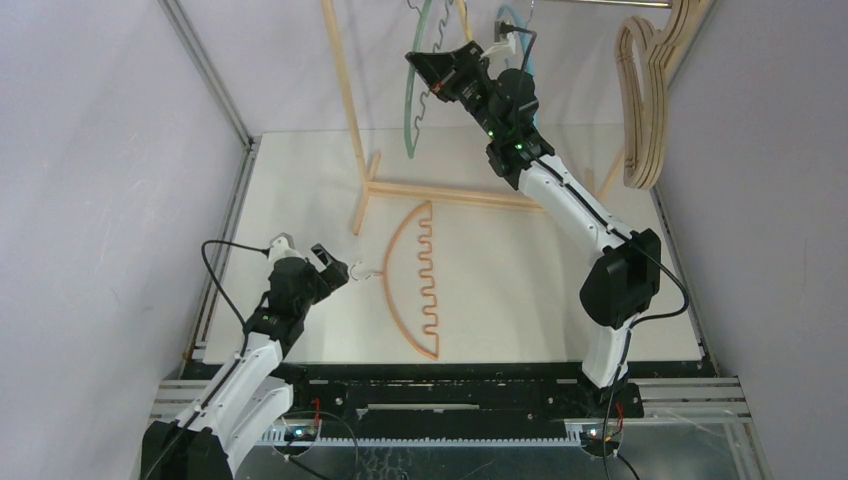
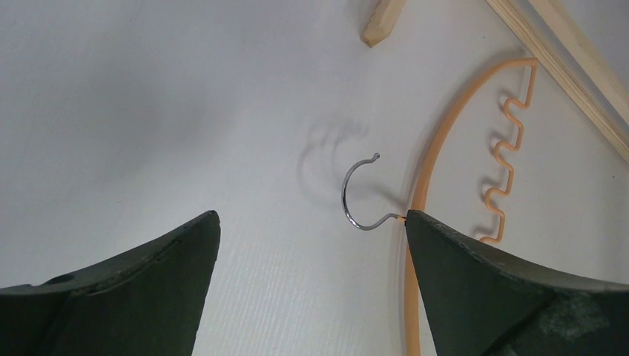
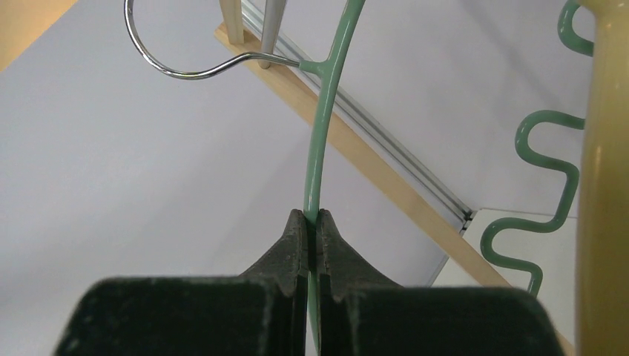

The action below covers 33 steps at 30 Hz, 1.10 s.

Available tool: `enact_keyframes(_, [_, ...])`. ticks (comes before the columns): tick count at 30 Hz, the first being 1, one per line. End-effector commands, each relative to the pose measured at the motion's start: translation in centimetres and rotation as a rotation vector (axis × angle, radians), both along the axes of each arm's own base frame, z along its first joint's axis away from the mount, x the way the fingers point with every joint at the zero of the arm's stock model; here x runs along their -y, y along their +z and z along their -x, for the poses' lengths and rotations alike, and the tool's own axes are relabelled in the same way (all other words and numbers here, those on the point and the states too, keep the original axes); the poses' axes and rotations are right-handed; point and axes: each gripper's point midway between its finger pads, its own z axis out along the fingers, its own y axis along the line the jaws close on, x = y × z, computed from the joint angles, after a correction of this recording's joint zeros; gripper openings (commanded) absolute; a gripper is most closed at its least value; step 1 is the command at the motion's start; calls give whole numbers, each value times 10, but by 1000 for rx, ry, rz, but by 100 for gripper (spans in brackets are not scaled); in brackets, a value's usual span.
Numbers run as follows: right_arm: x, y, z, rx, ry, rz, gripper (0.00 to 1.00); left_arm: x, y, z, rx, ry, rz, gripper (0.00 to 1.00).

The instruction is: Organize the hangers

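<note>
While the right hand is raised high beside the rack, its fingers are seen pressed tightly together on the thin arc of the green hanger, which is pinched between the pads and runs straight up and away from the fingertips. Above and to the left of that hand, the green hanger's chrome hook is curled close to a grey rod; whether it is seated over anything cannot be told. Just to the right of the clamped fingers, a yellow hanger is hung close alongside, and the green hanger's wavy inner edge is seen between the two. Further off to that hand's right, the wooden hangers are bunched together, hanging. Down low, the left hand is held spread wide over the table, with nothing gripped. Directly ahead of its open fingers, the orange hanger is laid flat on the table, its wire hook pointed back into the gap between the fingers. The spot where that hook joins the orange arc is found right at the tip of the right-side finger; contact there cannot be confirmed.
</note>
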Motion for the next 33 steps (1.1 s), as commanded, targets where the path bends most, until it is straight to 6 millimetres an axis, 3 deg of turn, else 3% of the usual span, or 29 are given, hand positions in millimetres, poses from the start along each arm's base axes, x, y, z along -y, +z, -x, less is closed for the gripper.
enact_keyframes(1, [17, 39, 15, 75, 38, -68, 0, 0, 18, -11, 62, 7, 8, 100])
enact_keyframes(25, [-19, 55, 97, 382, 259, 60, 0, 0, 15, -12, 55, 5, 7, 100])
enact_keyframes(33, [-25, 53, 94, 367, 272, 74, 0, 0, 14, -12, 54, 3, 9, 99])
